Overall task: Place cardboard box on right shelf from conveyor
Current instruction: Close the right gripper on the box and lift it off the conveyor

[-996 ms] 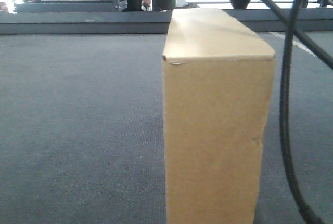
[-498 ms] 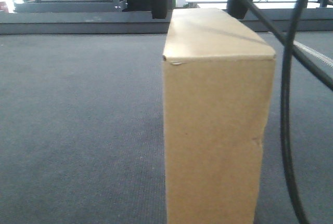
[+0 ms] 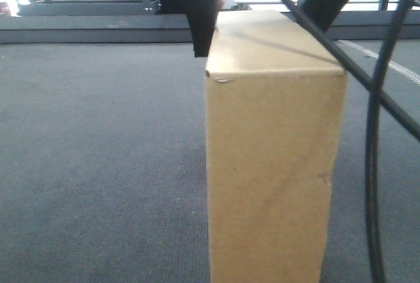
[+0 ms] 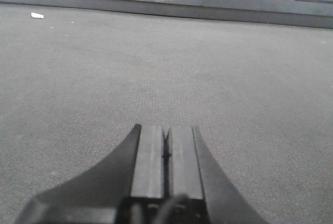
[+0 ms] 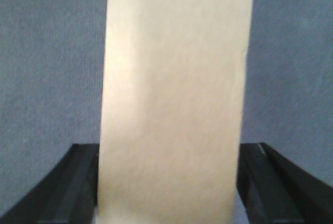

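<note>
The box (image 3: 272, 165) stands upright on the belt (image 3: 98, 165), its top face between the fingers (image 5: 270, 182) of the right gripper (image 5: 169, 187). One finger sits at each long side of that top. The cardboard hides their inner faces, so it cannot be told whether they press it or stand just clear. The left gripper (image 4: 166, 128) is clenched on nothing, with only belt below and ahead of its fingers.

Assessment: plain cardboard, probably light, matte enough for fair grip, stiff at the edges but liable to bow mid-panel. A small dent (image 3: 326, 178) marks one vertical edge, well below the fingers. Tall and narrow, the box should tip readily; hold it across the narrow width, near the top, centred along its length.
</note>
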Robot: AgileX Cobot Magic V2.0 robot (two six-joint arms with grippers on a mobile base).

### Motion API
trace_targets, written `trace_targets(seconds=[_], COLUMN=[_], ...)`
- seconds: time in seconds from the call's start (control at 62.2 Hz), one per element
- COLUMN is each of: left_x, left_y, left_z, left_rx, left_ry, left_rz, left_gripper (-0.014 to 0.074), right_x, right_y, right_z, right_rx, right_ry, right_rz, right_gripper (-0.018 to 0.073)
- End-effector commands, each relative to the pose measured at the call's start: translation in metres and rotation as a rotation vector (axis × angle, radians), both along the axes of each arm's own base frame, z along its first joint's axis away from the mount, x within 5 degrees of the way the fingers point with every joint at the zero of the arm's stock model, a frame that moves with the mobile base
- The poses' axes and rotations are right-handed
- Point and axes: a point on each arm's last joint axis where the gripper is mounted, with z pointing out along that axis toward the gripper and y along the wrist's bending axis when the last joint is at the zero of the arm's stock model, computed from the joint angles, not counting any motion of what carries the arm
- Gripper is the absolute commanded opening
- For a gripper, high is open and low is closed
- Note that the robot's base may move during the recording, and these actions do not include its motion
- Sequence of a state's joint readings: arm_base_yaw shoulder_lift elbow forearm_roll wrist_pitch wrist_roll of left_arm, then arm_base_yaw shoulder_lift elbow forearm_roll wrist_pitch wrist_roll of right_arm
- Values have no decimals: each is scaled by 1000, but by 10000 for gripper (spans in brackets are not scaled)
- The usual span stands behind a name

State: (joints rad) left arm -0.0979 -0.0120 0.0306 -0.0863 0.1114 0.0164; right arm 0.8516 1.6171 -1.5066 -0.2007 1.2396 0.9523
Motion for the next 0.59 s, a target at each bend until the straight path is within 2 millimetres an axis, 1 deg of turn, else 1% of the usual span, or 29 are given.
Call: trace_targets(seconds=[0.0, 0.579], left_x=[-1, -1], left_y=[0, 0], left_z=[9, 9], left_rx=[-13, -13], left_ry=[-88, -88], left_rz=[-2, -2], left_gripper=[-119, -119], right_x=[-10, -12], right_y=[-9, -10], right_z=[17, 16], right_rx=[4, -3], right_ry=[13, 42], right_rz=[-10, -14], right_gripper=[608, 606])
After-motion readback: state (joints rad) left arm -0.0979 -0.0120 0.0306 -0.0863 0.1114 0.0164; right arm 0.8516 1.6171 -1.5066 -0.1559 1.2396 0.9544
